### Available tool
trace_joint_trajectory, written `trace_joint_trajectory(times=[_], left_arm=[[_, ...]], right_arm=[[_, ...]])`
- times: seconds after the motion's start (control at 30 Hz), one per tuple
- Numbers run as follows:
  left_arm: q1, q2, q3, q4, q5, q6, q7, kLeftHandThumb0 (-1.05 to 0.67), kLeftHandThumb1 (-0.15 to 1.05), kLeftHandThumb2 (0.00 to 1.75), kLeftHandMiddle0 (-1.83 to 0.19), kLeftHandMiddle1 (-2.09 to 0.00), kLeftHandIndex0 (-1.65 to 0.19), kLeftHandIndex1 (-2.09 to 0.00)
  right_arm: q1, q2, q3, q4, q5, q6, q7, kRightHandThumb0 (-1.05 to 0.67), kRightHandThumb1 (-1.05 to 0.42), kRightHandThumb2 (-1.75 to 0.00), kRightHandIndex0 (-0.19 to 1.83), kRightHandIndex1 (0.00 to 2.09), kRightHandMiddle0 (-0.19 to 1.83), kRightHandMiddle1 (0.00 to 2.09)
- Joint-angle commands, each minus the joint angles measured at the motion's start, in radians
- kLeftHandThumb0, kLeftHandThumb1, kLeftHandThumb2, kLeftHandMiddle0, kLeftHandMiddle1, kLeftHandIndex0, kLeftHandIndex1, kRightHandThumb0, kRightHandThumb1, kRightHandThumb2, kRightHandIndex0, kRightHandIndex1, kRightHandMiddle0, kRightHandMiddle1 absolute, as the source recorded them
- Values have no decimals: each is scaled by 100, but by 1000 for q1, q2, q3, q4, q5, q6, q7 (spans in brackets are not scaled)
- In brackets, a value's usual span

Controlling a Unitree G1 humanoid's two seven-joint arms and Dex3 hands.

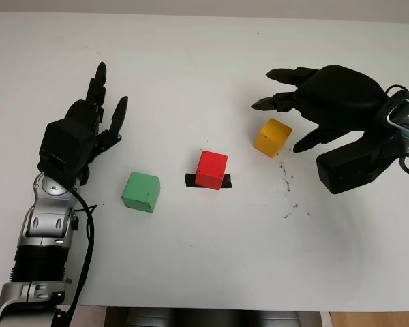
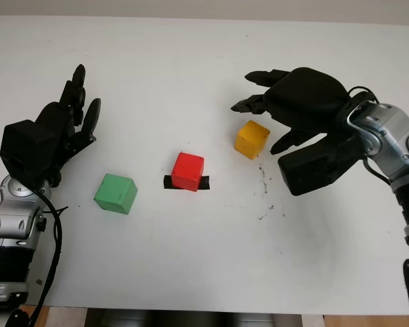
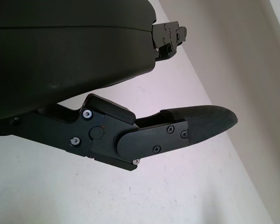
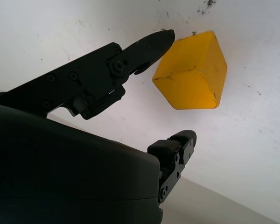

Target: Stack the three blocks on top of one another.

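While three blocks sit apart on the white table (image 1: 191, 272), nothing is stacked.

Yellow block (image 1: 272, 137): it is seen on the right part of the table, past the red block and to its right. It is turned a little, so one corner is pointed toward the robot. No finger is seen touching it.

Red block (image 1: 210, 169): it is placed in the middle of the table, on a strip of black tape (image 1: 190, 180). The tape is seen sticking out on both sides of it.

Green block (image 1: 140, 191): it is found to the left of the red block, a bit nearer to the robot. It is kept well apart from the other two.

Right hand (image 1: 307, 112): it is held open, just over and beside the yellow block, on its right side. Nothing is held by it. In the right wrist view, one finger (image 4: 144, 46) is seen close to the yellow block's top corner, and its tip is seen overlapping the block's edge.

Left hand (image 1: 88, 129): it is held open at the left side of the table, up and left of the green block. Nothing is held by it.

Dark specks (image 1: 286, 184): they are seen on the table under the right hand.
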Motion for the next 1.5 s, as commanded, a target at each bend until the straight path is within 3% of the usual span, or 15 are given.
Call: trace_joint_trajectory(times=[0.0,0.8,1.13,1.37,1.47], left_arm=[[5,5,-1,-7,0,-14,4,-85,105,65,18,-5,18,-5],[11,-1,-1,-9,-4,-12,16,-81,105,65,18,-5,19,-5],[25,-9,-1,-10,-8,-27,21,-77,105,64,19,-5,19,-3],[28,-8,-6,-9,2,-28,26,-76,105,63,17,-6,17,-4],[28,-7,-5,-3,1,-29,25,-75,105,62,17,-6,17,-5]], right_arm=[[-21,8,7,10,10,-11,-1,-41,-79,-6,18,6,50,9],[-57,19,74,120,-60,-100,-131,-41,-80,-6,30,8,78,15],[-57,19,70,147,-50,-113,-185,-32,-84,-6,43,10,105,31],[-48,8,48,112,-1,-80,-108,-31,-87,-6,41,7,98,35],[-40,3,23,85,23,-52,-95,-32,-88,-5,40,6,81,65]])
